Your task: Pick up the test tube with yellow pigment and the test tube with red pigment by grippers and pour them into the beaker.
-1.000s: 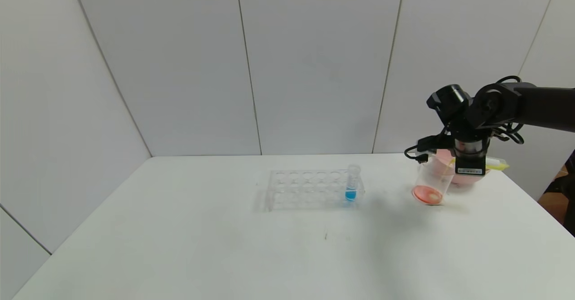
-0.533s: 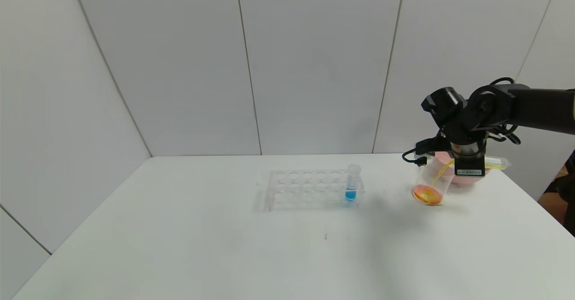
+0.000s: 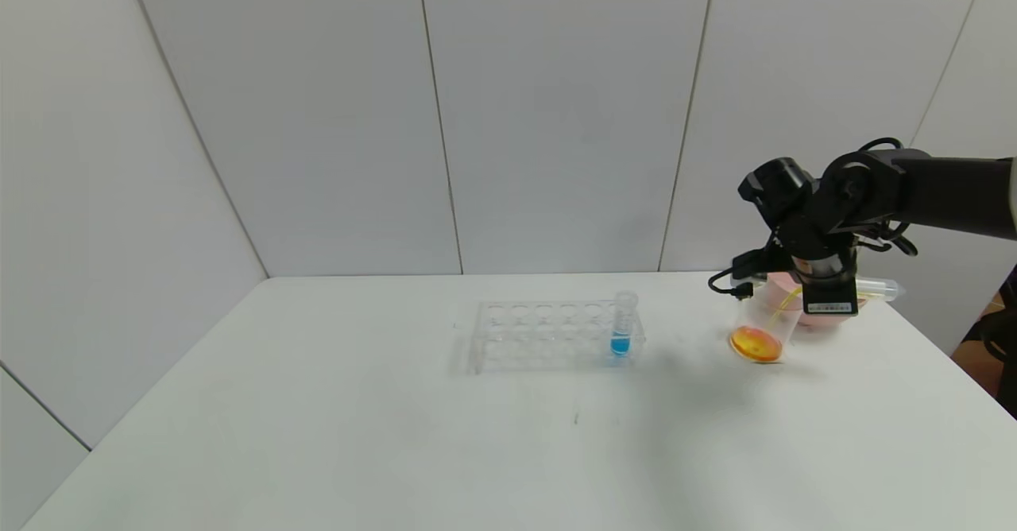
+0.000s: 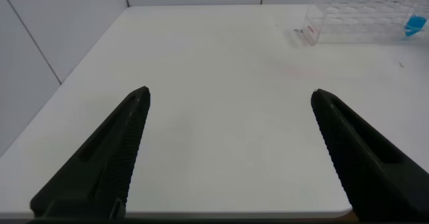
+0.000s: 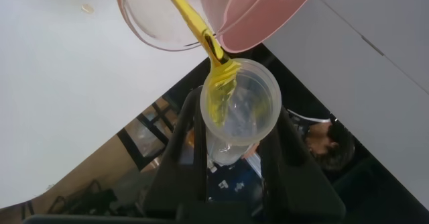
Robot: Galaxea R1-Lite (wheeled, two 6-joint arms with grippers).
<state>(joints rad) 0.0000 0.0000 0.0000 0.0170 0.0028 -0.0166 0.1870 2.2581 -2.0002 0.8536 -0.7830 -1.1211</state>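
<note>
My right gripper (image 3: 828, 291) is shut on the test tube with yellow pigment (image 3: 878, 287), held tipped on its side above the beaker (image 3: 764, 326). In the right wrist view the tube's mouth (image 5: 242, 102) sits between the black fingers (image 5: 186, 127), and a thin yellow stream (image 5: 191, 28) runs from it into the beaker (image 5: 151, 23). Orange liquid lies at the beaker's bottom. The test tube with red pigment is out of view. My left gripper (image 4: 229, 94) hangs open over bare table, holding nothing.
A pink bowl (image 3: 788, 283) stands right behind the beaker, near the table's right edge. A clear tube rack (image 3: 548, 332) holds one tube with blue liquid (image 3: 621, 326) at mid-table. The rack (image 4: 362, 19) also shows far off in the left wrist view.
The right gripper has moved a little sideways and tipped the tube further. Yellow liquid has run out of the tube, and the beaker's liquid has turned from pink-red to orange.
</note>
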